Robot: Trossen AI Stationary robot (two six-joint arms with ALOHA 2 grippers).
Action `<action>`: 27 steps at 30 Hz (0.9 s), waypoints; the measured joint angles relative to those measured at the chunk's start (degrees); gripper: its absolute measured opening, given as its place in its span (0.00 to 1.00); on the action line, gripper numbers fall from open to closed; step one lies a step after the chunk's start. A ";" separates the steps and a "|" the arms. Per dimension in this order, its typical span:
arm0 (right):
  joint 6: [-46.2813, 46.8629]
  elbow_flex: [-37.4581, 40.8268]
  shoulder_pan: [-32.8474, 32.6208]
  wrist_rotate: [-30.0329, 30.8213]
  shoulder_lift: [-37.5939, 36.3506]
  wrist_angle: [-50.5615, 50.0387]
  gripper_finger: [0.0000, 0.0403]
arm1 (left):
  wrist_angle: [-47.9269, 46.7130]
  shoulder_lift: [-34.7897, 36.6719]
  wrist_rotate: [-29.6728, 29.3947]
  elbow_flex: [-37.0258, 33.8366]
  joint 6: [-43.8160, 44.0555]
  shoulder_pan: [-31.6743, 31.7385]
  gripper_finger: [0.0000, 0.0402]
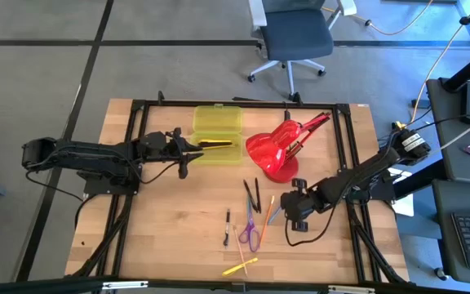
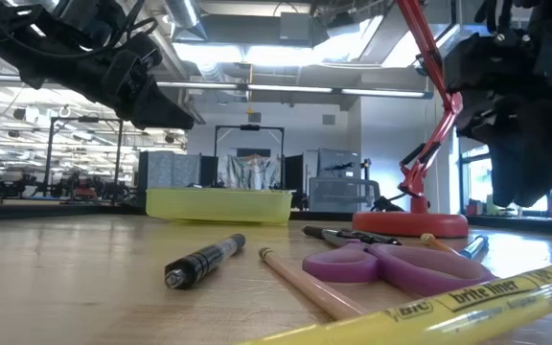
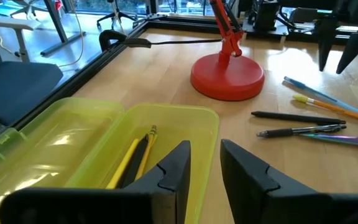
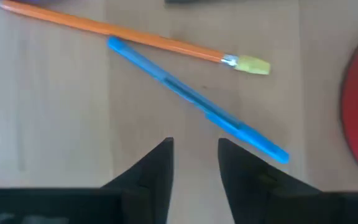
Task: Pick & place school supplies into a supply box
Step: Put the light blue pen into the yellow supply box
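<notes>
Hovering above the blue pen (image 4: 197, 102) w/ your right gripper (image 4: 194, 165), fingers a bit apart, nothing held; orange pencil (image 4: 129, 36) lies just beside. Left gripper (image 3: 204, 171) sits at the supply box (image 3: 185, 118) edge, narrowly open, empty. Yellow pencils (image 3: 135, 155) in box. Scissors (image 1: 251, 233) near table front.

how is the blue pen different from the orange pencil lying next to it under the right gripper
The blue pen is blue and see-through; the orange pencil is solid orange with a pale eraser at one end. The blue pen lies nearer the right gripper, the orange pencil farther off. Both lie flat on the table, close together at a shallow angle.
</notes>
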State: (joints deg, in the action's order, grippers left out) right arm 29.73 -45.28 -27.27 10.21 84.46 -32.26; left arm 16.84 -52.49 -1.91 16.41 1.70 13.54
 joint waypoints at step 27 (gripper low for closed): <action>-22.85 -0.18 3.51 2.32 9.35 2.91 0.48 | -0.39 0.00 0.02 0.02 0.67 0.00 0.19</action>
State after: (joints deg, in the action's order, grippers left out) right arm 6.88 -45.46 -23.75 12.53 93.82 -29.36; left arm 16.45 -52.49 -1.89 16.42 2.37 13.54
